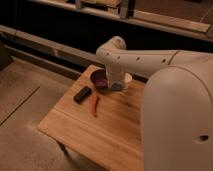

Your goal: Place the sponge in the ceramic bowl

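The dark maroon ceramic bowl (99,79) stands near the back edge of the wooden table (95,132). My white arm reaches in from the right, and the gripper (117,84) points down just right of the bowl, higher than its rim. It is shut on the light blue-grey sponge (119,87), which shows at the gripper's lower end, well above the table. The arm hides part of the bowl's right side.
A black rectangular block (82,94) lies left of the bowl, and a thin red object (95,105) lies in front of it. My arm's large white body fills the right side.
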Controlling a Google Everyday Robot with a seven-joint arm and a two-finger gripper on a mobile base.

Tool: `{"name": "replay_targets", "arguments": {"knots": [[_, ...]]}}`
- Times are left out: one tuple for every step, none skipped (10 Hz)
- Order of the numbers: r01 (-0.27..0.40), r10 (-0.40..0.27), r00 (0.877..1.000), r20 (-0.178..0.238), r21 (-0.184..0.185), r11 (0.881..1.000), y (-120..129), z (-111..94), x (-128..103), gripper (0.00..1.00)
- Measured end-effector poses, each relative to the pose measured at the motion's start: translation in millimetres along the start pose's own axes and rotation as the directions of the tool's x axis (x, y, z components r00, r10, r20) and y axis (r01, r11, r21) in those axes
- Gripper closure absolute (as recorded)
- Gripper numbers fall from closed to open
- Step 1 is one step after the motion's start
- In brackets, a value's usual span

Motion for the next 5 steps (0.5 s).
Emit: {"name": "replay_targets", "arguments": {"knots": [[0.011,-0.011,1.0,-0.008,0.016,1.0,-1,5,-7,0.86],[0.023,-0.022,1.0,-0.019,0.034,0.999,-3,15,-14,0.86],[0.032,-0.031,0.999,-0.019,0.042,0.999,-3,19,-19,0.86],[0.051,-0.051,0.999,-0.012,0.047,0.998,-3,24,-27,0.86],[0.075,-0.076,0.997,0.004,0.05,0.996,0,25,-35,0.86]]}}
